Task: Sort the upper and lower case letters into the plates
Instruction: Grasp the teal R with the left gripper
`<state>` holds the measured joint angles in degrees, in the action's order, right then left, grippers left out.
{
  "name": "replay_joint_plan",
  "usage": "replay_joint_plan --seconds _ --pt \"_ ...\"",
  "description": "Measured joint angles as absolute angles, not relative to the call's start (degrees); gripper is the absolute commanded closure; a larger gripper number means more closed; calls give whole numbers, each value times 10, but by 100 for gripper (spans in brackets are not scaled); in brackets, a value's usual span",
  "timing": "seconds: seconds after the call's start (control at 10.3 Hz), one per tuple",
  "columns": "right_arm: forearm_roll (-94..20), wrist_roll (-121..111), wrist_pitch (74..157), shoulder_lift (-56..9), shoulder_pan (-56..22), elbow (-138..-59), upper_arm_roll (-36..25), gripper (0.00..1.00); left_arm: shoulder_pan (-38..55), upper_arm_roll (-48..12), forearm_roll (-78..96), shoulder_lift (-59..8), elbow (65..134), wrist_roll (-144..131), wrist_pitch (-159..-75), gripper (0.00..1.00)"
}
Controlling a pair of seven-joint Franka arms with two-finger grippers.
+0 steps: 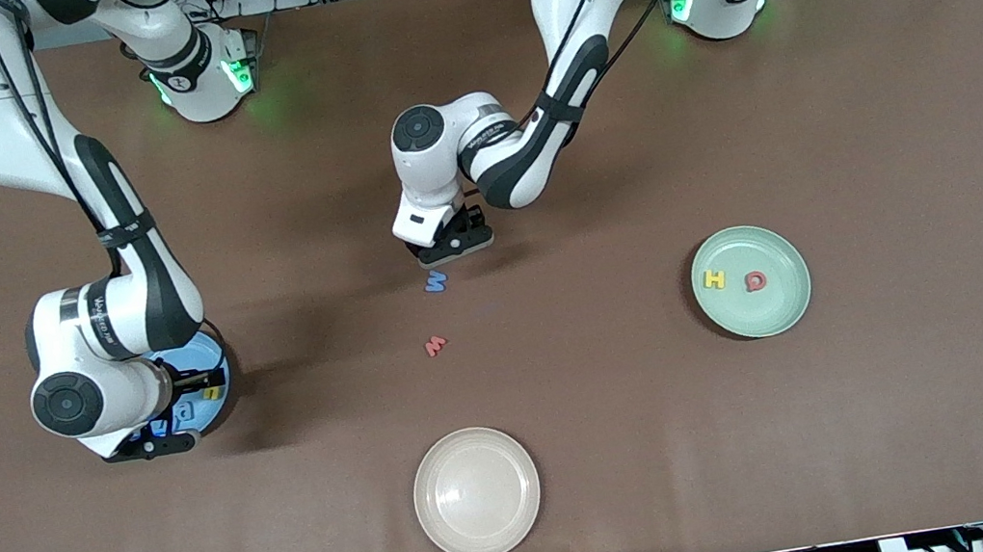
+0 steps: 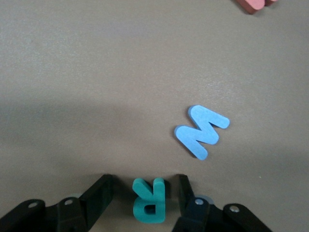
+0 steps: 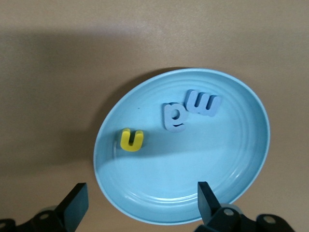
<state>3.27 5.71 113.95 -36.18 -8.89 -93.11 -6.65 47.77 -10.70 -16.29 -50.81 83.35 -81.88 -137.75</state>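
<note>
Letters partly sorted, both grippers low over the table.

Front view: the left gripper [image 1: 451, 248] sits low at mid-table beside a blue M [image 1: 435, 280], with a red letter [image 1: 435, 346] nearer the camera. The pale green plate [image 1: 784, 310] holds a yellow H [image 1: 714, 280] and a red letter [image 1: 755, 280]; the cream plate [image 1: 451, 525] lies nearest the camera. The right gripper [image 1: 171, 416] hangs over the blue plate [image 1: 211, 352]. Left wrist view: the fingers [image 2: 99, 193] flank a teal R [image 2: 149, 199], small gaps showing, not yet clamped. Right wrist view: the fingers [image 3: 77, 200] stand wide apart above the blue plate, which holds a yellow u [image 3: 131, 139] and two blue letters [image 3: 190, 110].
</note>
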Motion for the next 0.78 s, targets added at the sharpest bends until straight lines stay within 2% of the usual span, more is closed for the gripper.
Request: replay_joint_plan --seconds 0.39,0.78 --pt "-25 58 1143 -360 -122 -921 -58 0 481 -107 -157 -508 832 -845 -1373 39" --pt "-80 84 1171 -360 -145 -910 -56 0 483 -108 -155 -508 829 -846 -1371 63"
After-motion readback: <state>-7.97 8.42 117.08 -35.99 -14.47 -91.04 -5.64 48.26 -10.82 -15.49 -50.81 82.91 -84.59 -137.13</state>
